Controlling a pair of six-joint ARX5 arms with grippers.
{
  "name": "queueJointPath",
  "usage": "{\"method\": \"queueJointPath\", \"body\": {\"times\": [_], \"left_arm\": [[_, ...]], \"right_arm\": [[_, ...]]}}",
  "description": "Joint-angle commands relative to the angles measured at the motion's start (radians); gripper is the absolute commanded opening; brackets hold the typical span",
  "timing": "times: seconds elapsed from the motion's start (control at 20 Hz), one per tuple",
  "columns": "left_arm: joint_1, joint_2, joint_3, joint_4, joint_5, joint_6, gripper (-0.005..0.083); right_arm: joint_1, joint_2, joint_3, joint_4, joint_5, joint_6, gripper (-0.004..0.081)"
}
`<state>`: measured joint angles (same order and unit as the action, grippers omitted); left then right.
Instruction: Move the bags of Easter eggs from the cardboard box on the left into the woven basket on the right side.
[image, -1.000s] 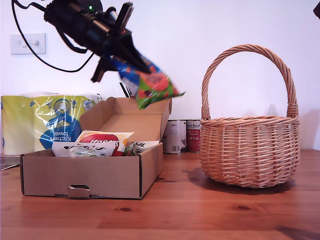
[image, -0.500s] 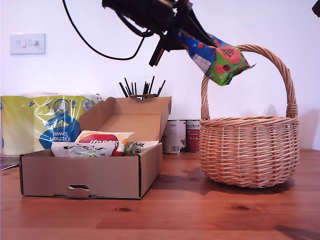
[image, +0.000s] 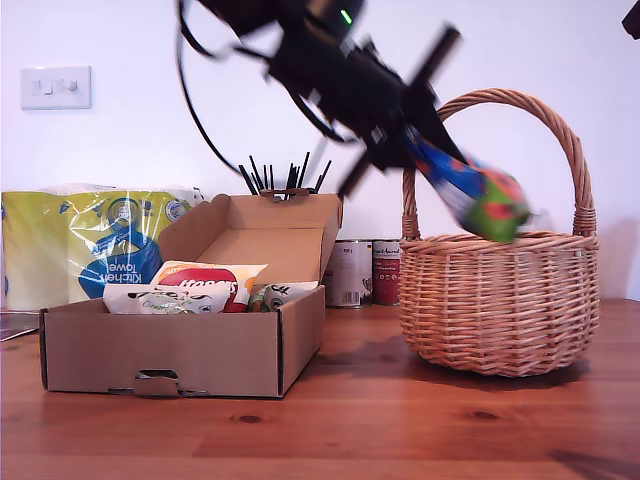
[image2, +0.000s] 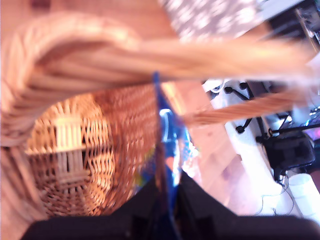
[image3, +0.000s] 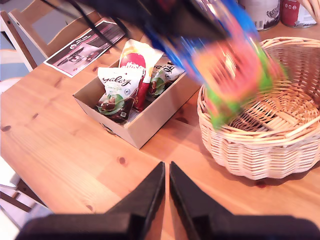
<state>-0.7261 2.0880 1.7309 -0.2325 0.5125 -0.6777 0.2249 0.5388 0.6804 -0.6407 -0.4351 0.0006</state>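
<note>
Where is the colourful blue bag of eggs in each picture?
Exterior view: the blue bag hangs from my first gripper over the woven basket rim.
First wrist view: the bag, edge-on, at the jaws.
Second wrist view: the bag, blurred, above the basket.
Shared landmark: the basket.

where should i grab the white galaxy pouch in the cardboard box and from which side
Grip the white pouch by its crimped top edge, coming from above. In the second wrist view it leans against the red-logo pouch inside the shallow cardboard box, and the front wall blocks any side approach. My second gripper is shut and empty; my first gripper holds the blue bag over the woven basket.
</note>
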Motion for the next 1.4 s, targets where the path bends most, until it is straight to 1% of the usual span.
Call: {"method": "queueJointPath", "body": {"times": [0.0, 0.15, 0.35, 0.45, 0.5, 0.6, 0.65, 0.7, 0.95, 1.0, 1.05, 1.15, 1.2, 1.35], "left_arm": [[-0.004, 0.013, -0.006, 0.062, -0.035, -0.028, -0.0022], [-0.007, 0.014, -0.006, 0.091, -0.089, -0.03, -0.0022], [-0.008, 0.014, -0.006, 0.092, -0.133, -0.029, -0.0022], [-0.01, 0.014, -0.006, 0.095, -0.133, -0.028, -0.0021], [-0.01, 0.014, -0.006, 0.093, -0.133, -0.021, 0.0003], [-0.011, 0.014, -0.006, 0.093, -0.122, -0.005, 0.0148], [-0.011, 0.014, -0.006, 0.094, -0.1, 0.011, 0.0204], [-0.011, 0.014, -0.005, 0.094, -0.075, 0.017, 0.0223], [0.008, 0.004, 0.017, 0.085, 0.056, 0.032, 0.0209], [0.016, -0.001, 0.024, 0.067, 0.079, 0.037, 0.0168], [0.026, -0.014, 0.025, 0.045, 0.108, 0.067, 0.0109], [0.049, -0.047, 0.025, -0.021, 0.135, 0.148, 0.0007], [0.062, -0.07, 0.026, -0.069, 0.135, 0.211, -0.0021], [0.112, -0.145, 0.026, -0.254, 0.129, 0.427, -0.0023]], "right_arm": [[0.004, 0.0, 0.009, 0.0, 0.0, -0.006, -0.0012], [0.004, 0.0, 0.009, -0.004, 0.0, -0.006, -0.0012], [0.004, 0.0, 0.009, -0.003, 0.0, -0.006, -0.0012], [0.004, 0.0, 0.009, -0.003, 0.0, -0.006, -0.0012], [0.004, 0.0, 0.009, -0.002, 0.0, -0.009, -0.0012], [0.004, 0.0, 0.009, 0.0, 0.0, -0.01, -0.0012], [0.004, 0.0, 0.009, 0.0, 0.0, -0.01, -0.0012], [0.004, 0.0, 0.009, 0.0, 0.0, -0.01, -0.0013], [0.004, 0.002, 0.009, 0.0, 0.0, -0.009, -0.0012], [0.004, 0.002, 0.009, -0.001, 0.0, -0.009, -0.0012], [0.004, 0.002, 0.009, -0.002, 0.0, -0.009, -0.0013], [0.004, 0.002, 0.009, -0.003, 0.0, -0.009, -0.0012], [0.004, 0.002, 0.009, -0.005, 0.0, -0.009, -0.0012], [0.004, 0.002, 0.009, -0.01, 0.0, -0.009, -0.0013]]}}
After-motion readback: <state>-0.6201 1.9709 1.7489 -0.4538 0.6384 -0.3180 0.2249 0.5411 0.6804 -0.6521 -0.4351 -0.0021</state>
